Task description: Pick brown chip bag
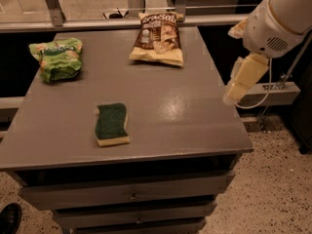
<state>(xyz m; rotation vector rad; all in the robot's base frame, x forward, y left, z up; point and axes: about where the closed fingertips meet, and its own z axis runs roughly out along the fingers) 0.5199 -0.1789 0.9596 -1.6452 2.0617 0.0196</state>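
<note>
The brown chip bag [157, 39] lies flat at the far middle of the grey table [185, 116], dark brown on top with white lettering and a pale yellow near edge. My gripper [242, 78], pale yellow at the end of the white arm [278, 21], hangs at the table's right edge. It is well to the right of the bag, nearer the front, and holds nothing.
A green chip bag [56, 58] lies at the far left of the table. A green-and-yellow sponge [111, 124] lies near the front middle. Drawers [131, 196] sit under the tabletop. A rail and a shelf run behind and to the right. A shoe [9, 219] shows at the bottom left.
</note>
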